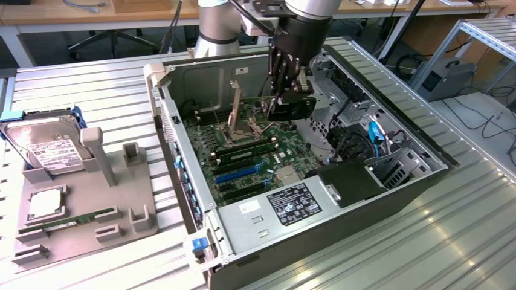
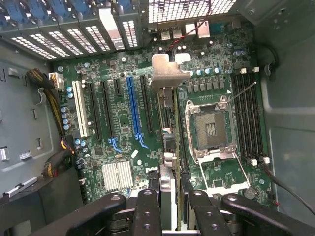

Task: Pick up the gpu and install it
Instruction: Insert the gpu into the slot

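My gripper (image 1: pixel 287 90) hangs inside the open computer case (image 1: pixel 173 121), shut on the gpu (image 1: pixel 292 107), a thin black-faced card held on edge above the motherboard (image 1: pixel 266 154). In the wrist view the gpu (image 2: pixel 170 142) runs edge-on away from my gripper (image 2: pixel 172 209), its silver bracket (image 2: pixel 166 73) at the far end toward the case's rear slots. The black fingers (image 2: pixel 147 206) press on either side of the card. It hovers over the board between the blue expansion slot (image 2: pixel 133 108) and the open CPU socket (image 2: pixel 211 130), apart from any slot.
A grey fixture (image 1: pixel 81 199) on the exterior view's left carries a hard drive (image 1: pixel 52 148), a processor (image 1: pixel 45 204) and a green memory stick (image 1: pixel 69 222). Inside the case are drive cages (image 1: pixel 347 109), cables (image 1: pixel 375 136) and a black box (image 1: pixel 347 181).
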Controlling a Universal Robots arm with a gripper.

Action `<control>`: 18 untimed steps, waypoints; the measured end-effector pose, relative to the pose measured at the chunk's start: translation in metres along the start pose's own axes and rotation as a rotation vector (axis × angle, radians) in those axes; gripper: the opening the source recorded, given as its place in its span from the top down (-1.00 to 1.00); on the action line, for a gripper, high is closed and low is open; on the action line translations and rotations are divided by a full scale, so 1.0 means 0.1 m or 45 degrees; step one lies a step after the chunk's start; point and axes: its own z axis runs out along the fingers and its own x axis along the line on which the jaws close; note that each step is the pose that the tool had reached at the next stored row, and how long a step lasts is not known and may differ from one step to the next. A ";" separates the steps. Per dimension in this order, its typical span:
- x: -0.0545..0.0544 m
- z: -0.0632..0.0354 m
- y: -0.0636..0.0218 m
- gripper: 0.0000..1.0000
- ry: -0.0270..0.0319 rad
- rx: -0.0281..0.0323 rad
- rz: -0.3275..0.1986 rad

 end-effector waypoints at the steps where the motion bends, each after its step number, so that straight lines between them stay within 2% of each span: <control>1: 0.00 0.000 0.000 0.46 0.0002 0.0000 -0.001; 18: 0.00 0.001 0.000 0.46 0.0031 -0.0010 -0.048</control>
